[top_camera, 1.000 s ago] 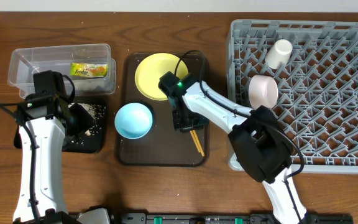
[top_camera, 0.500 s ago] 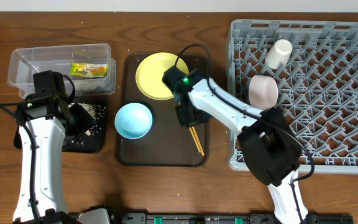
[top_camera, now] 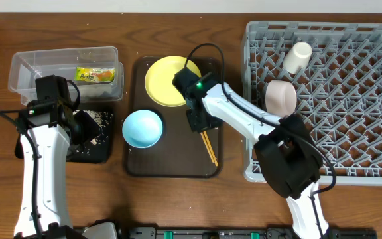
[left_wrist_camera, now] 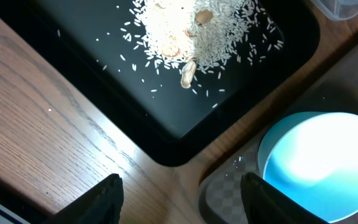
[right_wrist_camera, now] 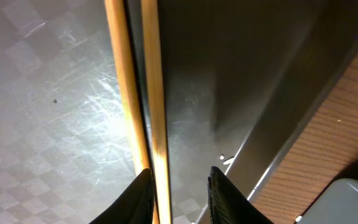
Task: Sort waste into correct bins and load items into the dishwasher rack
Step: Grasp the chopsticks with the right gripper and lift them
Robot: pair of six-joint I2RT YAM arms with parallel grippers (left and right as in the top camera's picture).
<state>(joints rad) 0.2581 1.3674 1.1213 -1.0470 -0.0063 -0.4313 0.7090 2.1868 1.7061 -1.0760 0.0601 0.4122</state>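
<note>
**Lifting the chopsticks off the serving tray for the dishwasher rack**

The dishwasher rack (top_camera: 323,26) sits at 3 o'clock of the brown serving tray (top_camera: 171,162), so your carry is short. Your right gripper (right_wrist_camera: 178,186) hangs low over the tray's 3 o'clock half, jaws narrowly apart and clamped on nothing. One of the chopsticks (right_wrist_camera: 154,93) runs into the gap against the 9 o'clock finger; the other lies just outside it. Shift toward 9 o'clock so both sticks sit between the fingers, then close. Your left gripper (left_wrist_camera: 179,199) hovers wide apart and empty above the black tray (left_wrist_camera: 73,50). Overhead, the gripper hides the sticks' 11 o'clock ends. The wrist view cuts off both ends, and you cannot tell whether the fingertips touch the tray.
</note>
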